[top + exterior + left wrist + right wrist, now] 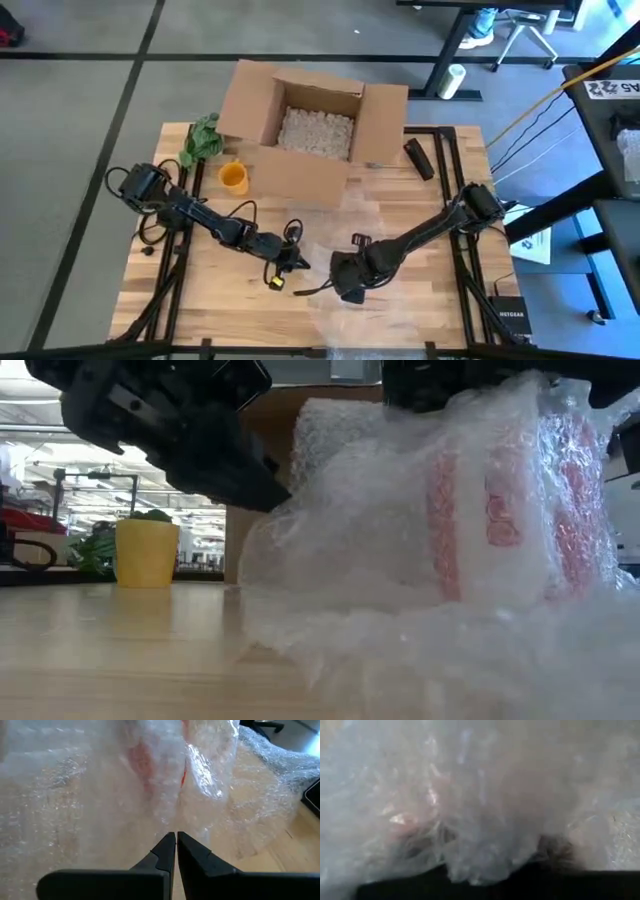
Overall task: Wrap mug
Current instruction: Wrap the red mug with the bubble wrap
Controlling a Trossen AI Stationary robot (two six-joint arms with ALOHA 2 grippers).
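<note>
While the bubble wrap (420, 580) billows across the near half of the wooden table (200, 290), a red-and-white mug (500, 520) stands upright inside it, visible only as blurred colour through the plastic in the low view. From the left wrist view, the left gripper (176, 840) has its two dark fingers pressed together, tips touching or nearly so, at the edge of a fold of wrap – the mug's red markings (145, 760) lie just beyond the tips, not between them. Seen from above, that gripper (283, 268) sits low over the table's near centre, just beside the right gripper (345, 285), which comes in from the opposite side and is buried in the sheet. The right wrist view shows little but crumpled film (480, 810) against the lens, so whether those jaws are apart or clamped cannot be told. Farther back (well apart from both arms) an open cardboard box (310, 120) holds pale packing fill, a yellow cup (233, 178) stands beside it near a green leafy plant, and a dark cylinder (419, 158) lies by the box's other side.
</note>
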